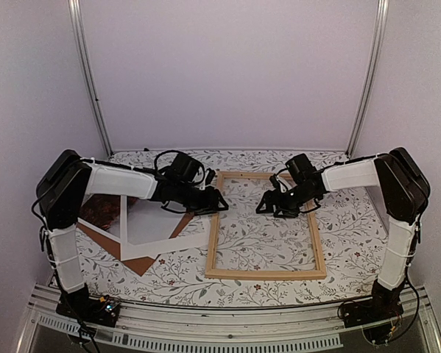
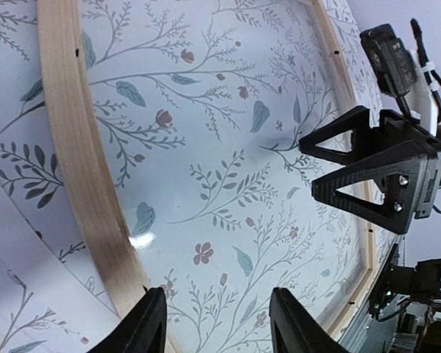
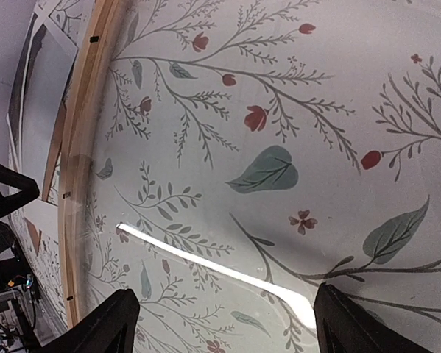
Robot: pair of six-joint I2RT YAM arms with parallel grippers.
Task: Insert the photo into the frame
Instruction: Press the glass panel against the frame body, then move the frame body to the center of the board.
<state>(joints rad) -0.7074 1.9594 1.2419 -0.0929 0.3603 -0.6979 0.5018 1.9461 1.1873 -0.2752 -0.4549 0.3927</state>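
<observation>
The frame [image 1: 211, 243] of thin light wood lies flat in the middle of the floral table. Its strip also shows in the left wrist view [image 2: 73, 147] and the right wrist view [image 3: 87, 132]. The photo [image 1: 102, 212], a dark reddish-brown patch, lies at the left, partly hidden under my left arm. My left gripper [image 1: 219, 202] [image 2: 216, 316] hovers just inside the frame's upper left side, open with nothing between its fingers. Opposite it, my right gripper [image 1: 268, 204] [image 3: 224, 316] stands wide open over the frame's inside. A bright glint line [image 3: 205, 265] runs across the surface below it, like the edge of a clear pane.
A white mat border [image 1: 168, 237] lies left of the frame, resting on a brown backing board [image 1: 143, 261]. Metal posts [image 1: 91, 81] and pale walls close in the back and sides. The rail [image 1: 227, 331] with the arm bases runs along the near edge.
</observation>
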